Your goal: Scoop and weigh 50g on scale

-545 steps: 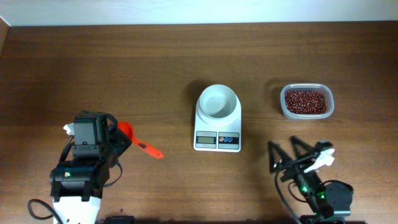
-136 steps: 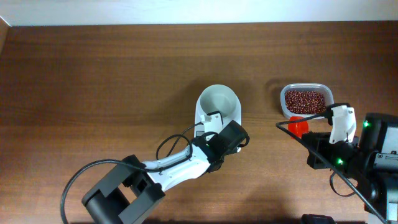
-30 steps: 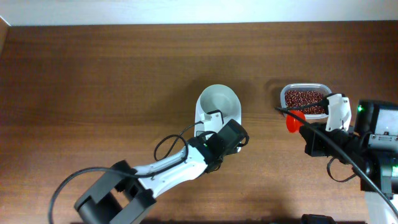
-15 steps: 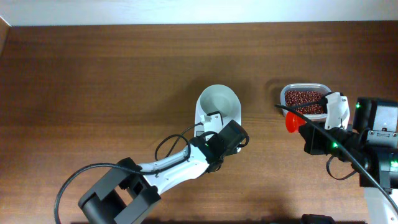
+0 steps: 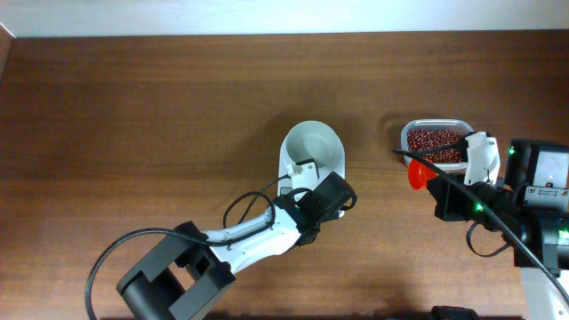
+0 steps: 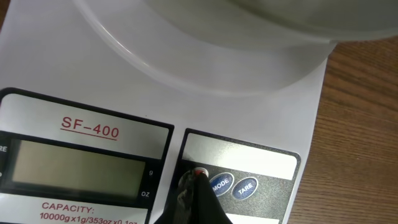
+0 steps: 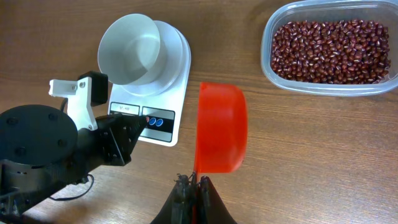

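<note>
Clenched to a single dark tip, the left jaws press down on the scale [image 6: 124, 81], with that tip touching the small red button [image 6: 199, 172] at the left end of the button panel. The blue MODE button [image 6: 221, 184] and TARE button [image 6: 247, 186] sit just to the right of the tip. The grey display [image 6: 78, 167] lies to its left and shows no digits. Directly ahead of these jaws, beyond the panel, rises the round white bowl [image 5: 312, 145] of the scale, and it looks empty from above.

The right jaws are shut on the thin handle of the orange scoop [image 7: 221, 127]. The scoop's cup stands just ahead of the fingertips and is turned on its side, so its outer wall faces the wrist camera. Whether anything lies inside it cannot be told.

The beans [image 7: 329, 43] lie ahead of the right jaws and off to their right. They form a loose reddish-brown heap filling the clear plastic tub [image 7: 268, 68]. The scoop's cup is near the tub but apart from it, over bare wooden worktop [image 5: 133, 107]. The scale is ahead of the right jaws and to their left, with the scoop between scale and tub. Seen from overhead, the left arm reaches in from the near-left corner, and the right arm stands at the right edge beside the tub.
</note>
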Robot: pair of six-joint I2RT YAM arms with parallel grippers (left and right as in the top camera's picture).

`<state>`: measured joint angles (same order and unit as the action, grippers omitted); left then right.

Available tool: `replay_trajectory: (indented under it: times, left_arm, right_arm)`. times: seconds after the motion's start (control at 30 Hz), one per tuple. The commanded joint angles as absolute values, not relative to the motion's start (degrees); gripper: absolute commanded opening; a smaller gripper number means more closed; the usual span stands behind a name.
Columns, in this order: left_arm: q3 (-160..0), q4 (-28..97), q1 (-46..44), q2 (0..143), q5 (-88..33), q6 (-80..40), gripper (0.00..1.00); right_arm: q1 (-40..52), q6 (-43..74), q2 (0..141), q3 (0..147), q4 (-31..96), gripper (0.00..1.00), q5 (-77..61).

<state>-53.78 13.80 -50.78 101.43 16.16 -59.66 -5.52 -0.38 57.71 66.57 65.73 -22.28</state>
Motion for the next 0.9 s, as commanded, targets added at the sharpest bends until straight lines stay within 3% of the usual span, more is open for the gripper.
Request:
replay_trajectory:
  times: [0.0,0.87]
  left_arm:
    - [-53.39,13.54,-50.92,102.32,17.39,-60.45,0.0]
    - [-53.39,12.34,-50.85,103.74,17.41,-60.47,0.0]
  right_arm:
    - [-5.3,-0.4,57.76,66.54,65.58,0.04,-21.82]
    - [-5.3,-0.4,57.76,66.54,65.58,0.04,-21.8]
